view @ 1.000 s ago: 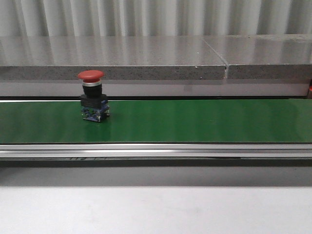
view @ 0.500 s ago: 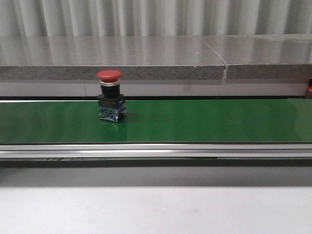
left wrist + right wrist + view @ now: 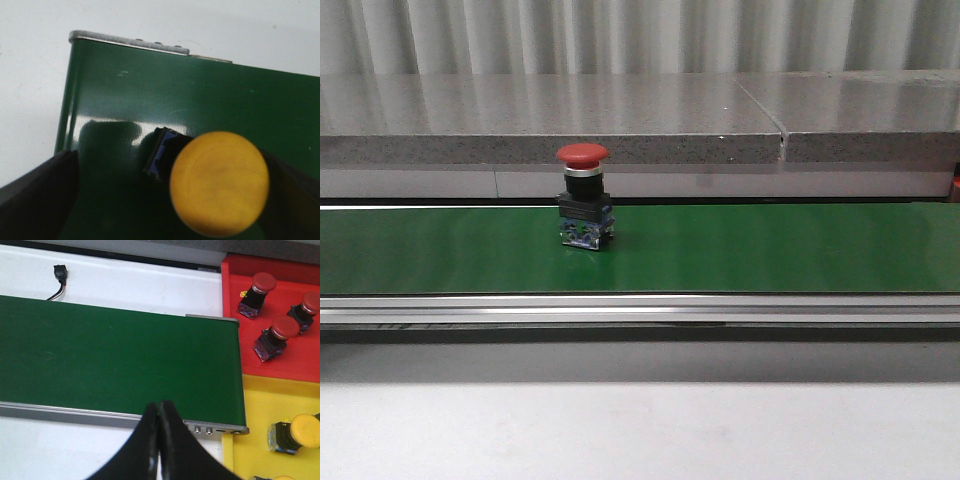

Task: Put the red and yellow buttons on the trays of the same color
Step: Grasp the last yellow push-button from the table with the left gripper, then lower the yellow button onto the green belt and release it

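1. Although we look for brands, labels or lettering on every surface, we find no writing that can be read in any view.
2. We see our left gripper [image 3: 165,200] with its jaws spread wide; its dark fingers [image 3: 37,192] stand on either side of a yellow button [image 3: 219,182], which sits upright on the green belt [image 3: 125,100] near the belt's end. We cannot tell whether the fingers touch the button.
3. We see our right gripper [image 3: 159,410] with its fingertips pressed together, holding nothing, above the near rail of the belt.
4. Beside the other end of the belt, in the right wrist view, we see a red tray [image 3: 280,360] holding three red buttons [image 3: 274,335], and next to it a yellow tray [image 3: 260,415] holding yellow buttons [image 3: 300,432].
5. From the front, we see a red button [image 3: 584,196] standing upright on the belt, left of centre, with no gripper in that view.
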`<state>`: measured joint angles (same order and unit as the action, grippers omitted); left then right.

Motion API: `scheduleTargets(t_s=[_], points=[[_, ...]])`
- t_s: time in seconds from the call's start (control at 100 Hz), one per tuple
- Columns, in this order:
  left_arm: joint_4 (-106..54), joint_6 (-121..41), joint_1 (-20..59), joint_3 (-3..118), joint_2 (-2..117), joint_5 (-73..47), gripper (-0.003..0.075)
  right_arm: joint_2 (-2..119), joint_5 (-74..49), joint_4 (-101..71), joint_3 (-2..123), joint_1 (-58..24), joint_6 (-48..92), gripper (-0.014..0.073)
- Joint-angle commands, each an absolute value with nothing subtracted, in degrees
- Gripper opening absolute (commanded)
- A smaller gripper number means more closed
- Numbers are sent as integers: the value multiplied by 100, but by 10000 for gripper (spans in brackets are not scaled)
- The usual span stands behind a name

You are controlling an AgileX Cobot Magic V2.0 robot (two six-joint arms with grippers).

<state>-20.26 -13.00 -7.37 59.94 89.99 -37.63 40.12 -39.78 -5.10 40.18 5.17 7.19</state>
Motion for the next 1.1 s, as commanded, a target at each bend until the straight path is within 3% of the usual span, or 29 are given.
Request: scheduleTargets(t_s=[0.0,0.1,0.53,0.97,1.09], points=[[-2102,-1323,-584,6197,8684,-3562,659,3982,-3638,-503,4156,516,787,-68],[-2091,-1337,-381,6197,8454,-3506,626,3982,-3638,-503,4156,516,787,-68],[-2054,-1465,217,5755,6666,-2819,625,3982,-3638,-503,4156,516,787,-68],[-2054,-1593,707,3950,3965,-1956,615,3982,-3638,-503,4156,516,787,-68],[-2054,-1593,707,3475,3258,-1839,559,3982,-3638,-503,4156,516,787,-68]])
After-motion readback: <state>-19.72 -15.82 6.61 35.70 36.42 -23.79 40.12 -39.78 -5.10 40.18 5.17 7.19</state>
